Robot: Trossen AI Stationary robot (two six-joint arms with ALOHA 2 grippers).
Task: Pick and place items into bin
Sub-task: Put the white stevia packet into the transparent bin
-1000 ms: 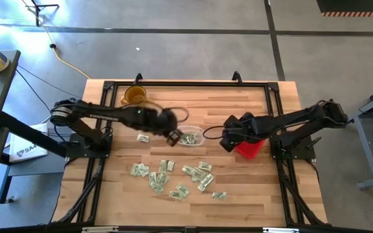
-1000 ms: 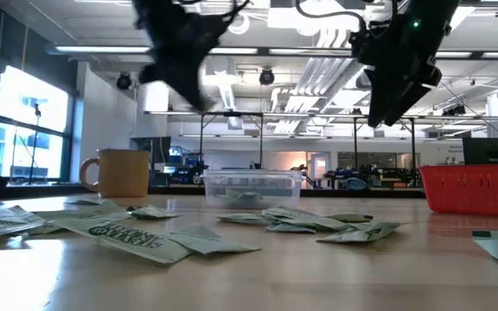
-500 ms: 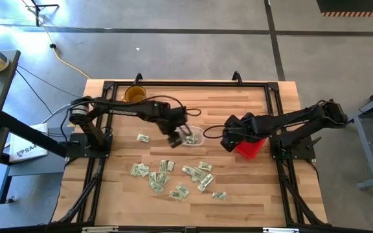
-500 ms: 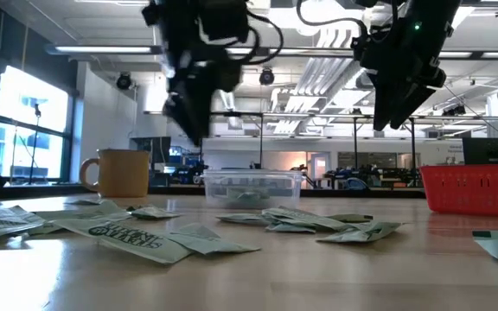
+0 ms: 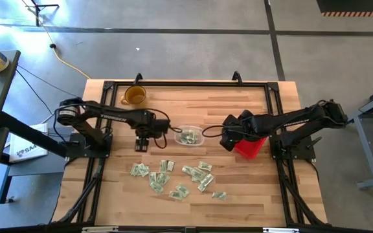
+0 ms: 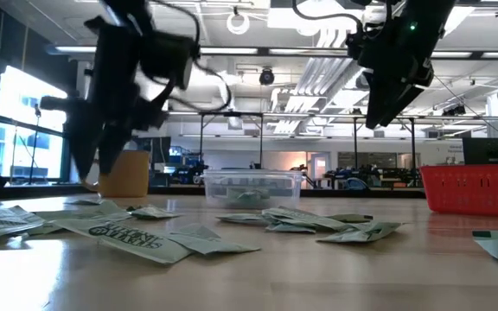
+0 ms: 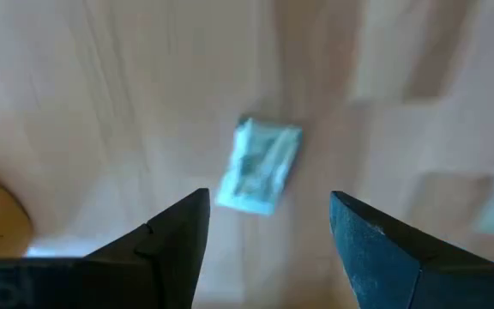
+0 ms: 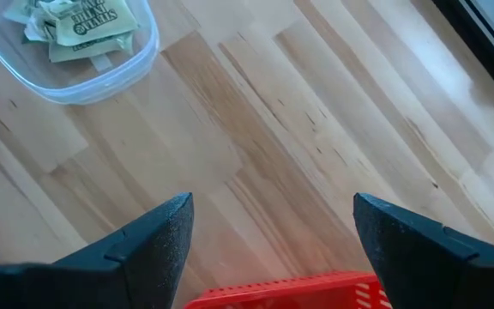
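Note:
My left gripper (image 5: pixel 141 144) (image 7: pixel 268 196) is open and hovers over a single pale green and white packet (image 7: pixel 260 165) that lies flat on the wood left of the bin; its fingers stand apart from the packet. The clear bin (image 5: pixel 189 136) (image 6: pixel 251 186) holds a few packets (image 8: pixel 80 30). Several more packets (image 5: pixel 173 176) lie scattered nearer the front edge. My right gripper (image 5: pixel 225 139) (image 8: pixel 273 202) is open and empty, held in the air between the bin and the red basket.
An amber mug (image 5: pixel 134 95) (image 6: pixel 121 173) stands at the far left. A red mesh basket (image 5: pixel 248 147) (image 6: pixel 474 190) sits right of the bin, under the right arm. Bare wood lies between bin and basket (image 8: pixel 256 129).
My left gripper first went over the bin, then swung toward the table's left edge and came down over the lone packet.

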